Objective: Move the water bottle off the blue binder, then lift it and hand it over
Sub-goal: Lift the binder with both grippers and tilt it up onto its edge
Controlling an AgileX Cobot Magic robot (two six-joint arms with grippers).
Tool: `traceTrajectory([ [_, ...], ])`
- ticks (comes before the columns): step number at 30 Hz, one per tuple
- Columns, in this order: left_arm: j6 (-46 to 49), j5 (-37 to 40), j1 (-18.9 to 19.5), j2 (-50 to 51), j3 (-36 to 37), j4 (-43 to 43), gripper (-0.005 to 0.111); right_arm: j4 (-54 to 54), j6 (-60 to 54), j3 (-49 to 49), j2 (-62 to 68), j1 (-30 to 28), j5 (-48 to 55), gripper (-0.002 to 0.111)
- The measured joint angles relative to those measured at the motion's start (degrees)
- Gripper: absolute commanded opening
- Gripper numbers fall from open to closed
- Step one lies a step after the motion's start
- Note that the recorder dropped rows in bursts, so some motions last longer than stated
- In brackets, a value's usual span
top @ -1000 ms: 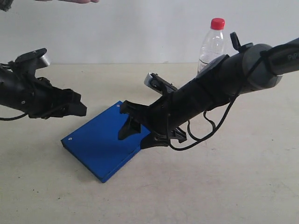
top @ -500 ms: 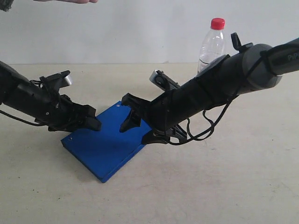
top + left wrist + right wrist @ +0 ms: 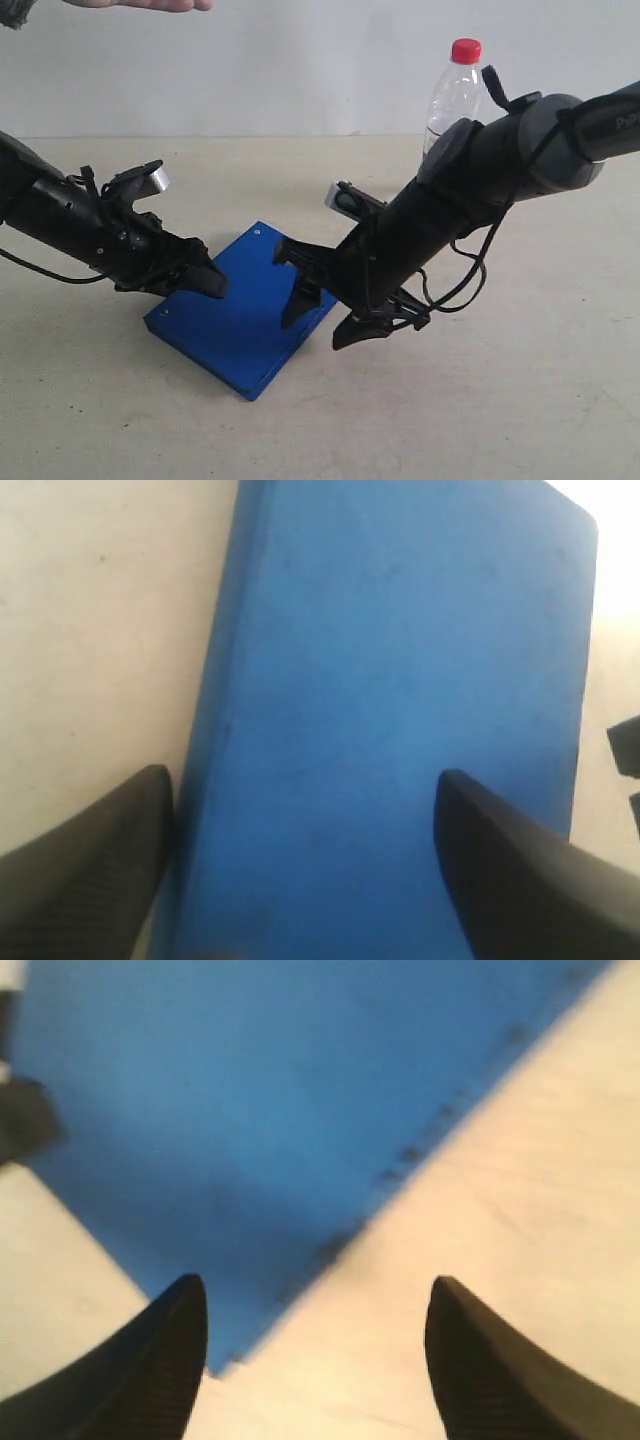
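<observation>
The blue binder (image 3: 243, 335) lies flat on the table, with nothing on it. Behind my right arm, the water bottle (image 3: 455, 92) with its red cap stands upright on the table at the back right, well away from the binder. At the binder's left edge, low down, is my left gripper (image 3: 212, 284), open; in its wrist view (image 3: 300, 815) one finger is beside the binder (image 3: 400, 660) and one over it. My right gripper (image 3: 316, 331) is open and straddles the binder's right edge; its wrist view (image 3: 315, 1305) shows the binder (image 3: 200, 1110) corner and bare table.
A person's hand (image 3: 140, 4) shows at the top left edge. A pale wall closes the back of the beige table (image 3: 500, 400). Black cables hang from the right arm (image 3: 470, 190).
My left gripper has dropped and advanced to the binder's left edge. The binder has slid a little right and nearer the front. My right gripper moved right and lower, to the binder's right edge.
</observation>
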Motion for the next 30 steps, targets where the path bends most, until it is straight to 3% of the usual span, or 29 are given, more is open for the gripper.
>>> traceTrajectory([
  [3,0.1,0.0,0.0,0.0,0.0,0.0,0.068,-8.5,3.4,0.0,-0.1,0.0,0.9,0.057],
  [7,0.1,0.0,0.0,0.0,0.0,0.0,0.068,-11.7,5.6,0.0,-0.5,0.0,1.2,0.057],
  [17,1.2,3.6,0.1,0.0,-0.1,-0.7,0.068,13.6,-12.1,-0.1,3.5,-0.3,-0.9,0.057],
  [26,2.6,2.2,0.8,0.0,-0.6,0.7,0.068,27.8,-34.7,0.6,4.1,-0.7,4.0,0.057],
  [30,2.6,3.0,0.8,0.0,-0.6,0.8,0.068,30.4,-39.8,0.6,1.8,-0.7,6.2,0.057],
])
